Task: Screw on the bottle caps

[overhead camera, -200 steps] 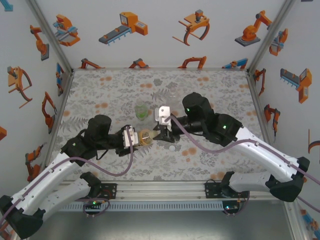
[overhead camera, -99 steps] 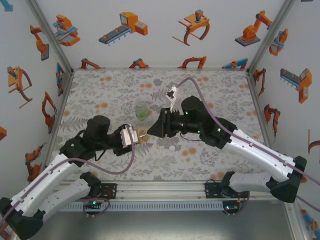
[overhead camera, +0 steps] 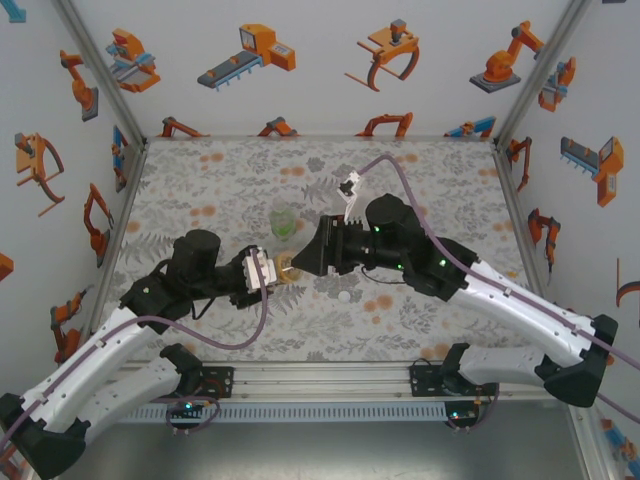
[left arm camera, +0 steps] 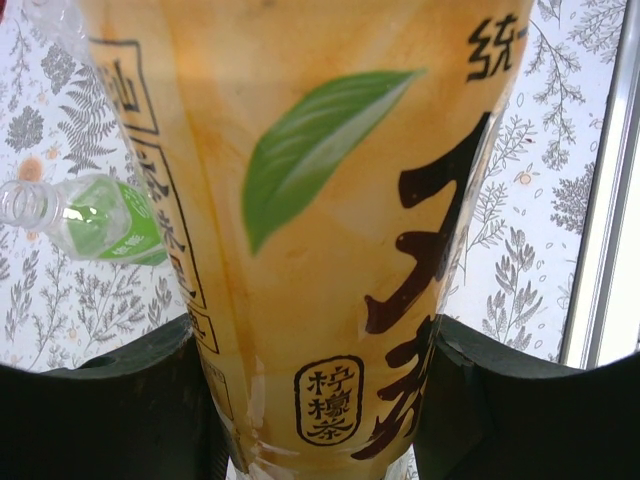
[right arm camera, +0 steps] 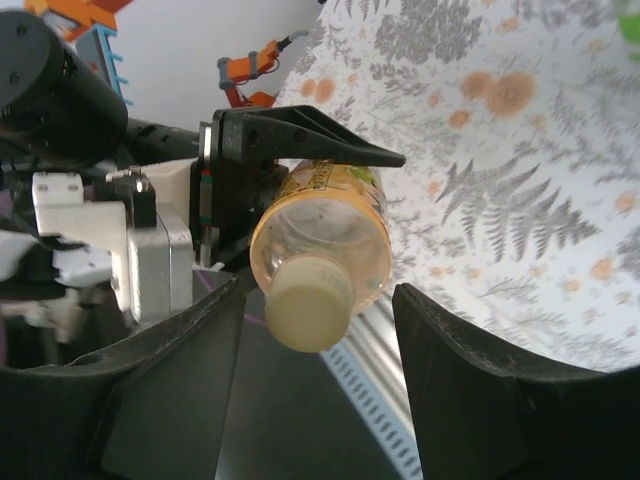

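Top external view: left gripper (overhead camera: 272, 270) is clenched on the yellow-orange bottle (overhead camera: 291, 268), approx mid-table and a bit toward the near edge. The right gripper (overhead camera: 303, 263) comes in from the other side, right at the bottle's end. Can't tell from up here how wide it's set. A green bottle (overhead camera: 284, 222) lies just beyond them, apart from both. One white cap (overhead camera: 344, 296) sits loose on the table (overhead camera: 200, 180), near the right arm and touching nothing.

Left wrist view: yellow-orange bottle (left arm camera: 320, 200) sits v. close to the lens, label w/ a green leaf and dark characters facing the cam. Both black fingers (left arm camera: 110, 410) press its sides low down, a firm grasp. The green bottle (left arm camera: 105, 222) lies on its side behind, to the left, bare neck pointing left, no cap on it.

Right wrist view: a pale yellow cap (right arm camera: 310, 302) sits on the yellow-orange bottle's neck and points at the cam. The right gripper's fingers (right arm camera: 170, 390) flank the cap w/ a gap each side, so it's released and not touching. Behind, the left gripper's black finger (right arm camera: 290, 135) clamps the bottle body.
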Tool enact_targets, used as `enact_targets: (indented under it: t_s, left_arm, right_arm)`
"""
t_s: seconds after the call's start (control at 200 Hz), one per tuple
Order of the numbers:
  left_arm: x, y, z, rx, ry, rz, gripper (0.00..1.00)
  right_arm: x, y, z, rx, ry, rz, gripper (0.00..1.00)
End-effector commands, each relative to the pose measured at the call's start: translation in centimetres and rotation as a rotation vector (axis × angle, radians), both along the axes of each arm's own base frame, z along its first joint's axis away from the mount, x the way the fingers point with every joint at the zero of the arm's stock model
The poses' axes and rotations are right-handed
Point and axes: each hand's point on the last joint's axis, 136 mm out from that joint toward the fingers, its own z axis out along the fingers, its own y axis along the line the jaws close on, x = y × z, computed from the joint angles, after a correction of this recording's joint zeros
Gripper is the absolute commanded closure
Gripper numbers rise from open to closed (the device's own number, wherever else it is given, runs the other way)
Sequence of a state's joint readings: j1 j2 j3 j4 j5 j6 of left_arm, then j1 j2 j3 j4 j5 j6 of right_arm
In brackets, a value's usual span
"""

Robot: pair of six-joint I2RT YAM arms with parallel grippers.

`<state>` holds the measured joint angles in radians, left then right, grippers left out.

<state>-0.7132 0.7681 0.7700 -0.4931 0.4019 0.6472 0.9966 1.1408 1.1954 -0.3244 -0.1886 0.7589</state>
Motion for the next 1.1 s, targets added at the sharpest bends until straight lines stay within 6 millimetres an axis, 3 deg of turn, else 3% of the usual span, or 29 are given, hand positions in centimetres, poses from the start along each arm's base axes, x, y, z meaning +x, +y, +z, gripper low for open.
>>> enact_targets:
  t_s: [0.0,0.26,0.476,0.811,1.096]
  left_arm:
    - [-0.3,-0.7,1.1,-0.036,-0.024,-0.044,1.00]
    - [-1.7,-1.2,0.8,-0.045,0.007,-0.125,1.00]
    - [-1.8,-1.2,0.7,-0.040,0.009,-0.138,1.00]
    - [-2.6,-1.4,0.6,-0.041,0.030,-0.178,1.00]
    - [-2.6,-1.3,0.7,-0.037,0.028,-0.177,1.00]
  right_arm:
    - [-1.2,-0.7,4.6,0.009,-0.306,0.110,0.42]
    - [-5.3,-0.5,4.6,-0.121,-0.809,0.496,0.41]
    - [-8.9,-1.1,2.8,-0.172,-1.125,0.837,0.41]
    - [-8.3,-0.5,1.9,-0.258,-1.317,0.961,0.41]
    - [-8.7,0.1,2.1,-0.221,-1.327,0.994,0.52]
